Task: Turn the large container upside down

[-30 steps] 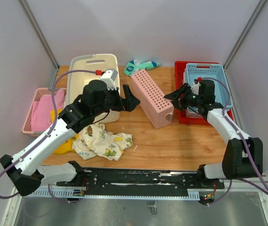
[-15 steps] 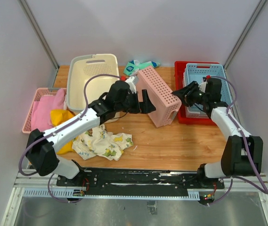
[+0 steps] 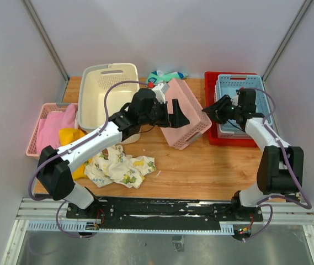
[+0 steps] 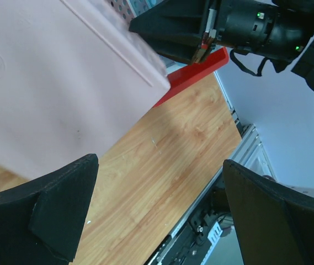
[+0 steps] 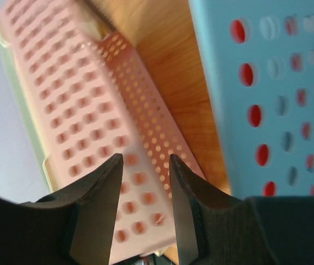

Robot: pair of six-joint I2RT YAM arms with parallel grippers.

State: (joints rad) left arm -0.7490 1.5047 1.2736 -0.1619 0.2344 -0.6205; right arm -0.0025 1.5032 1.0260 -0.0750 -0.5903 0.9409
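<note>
Cream container [image 3: 104,102] sits upright, mouth up, at the far-left of the table [image 3: 201,165], untouched by either arm. The L arm's forearm crosses in front of its near-right corner. Just right of it the large container, a pink lattice basket [image 3: 192,116], is tipped up on edge in the middle, between the two grippers. Left gripper [image 3: 177,115] is against that basket's left side, its jaws spread wide w/ the basket's smooth underside filling the upper left of the wrist view. Right gripper [image 3: 211,109] is at the basket's right corner. Its fingers [image 5: 96,210] are only a narrow gap apart w/ pink lattice showing through (can't tell if they pinch it). Right of that, a blue basket [image 3: 245,85] sits in the red tray [image 3: 237,139]. A teal item [image 3: 165,77] lies at the far edge by the cream container. On the left edge a small pink basket [image 3: 35,138] holds a pink cloth [image 3: 52,130], w/ a yellow cloth [image 3: 71,135] and printed cloth [image 3: 118,164] near-left.
</note>
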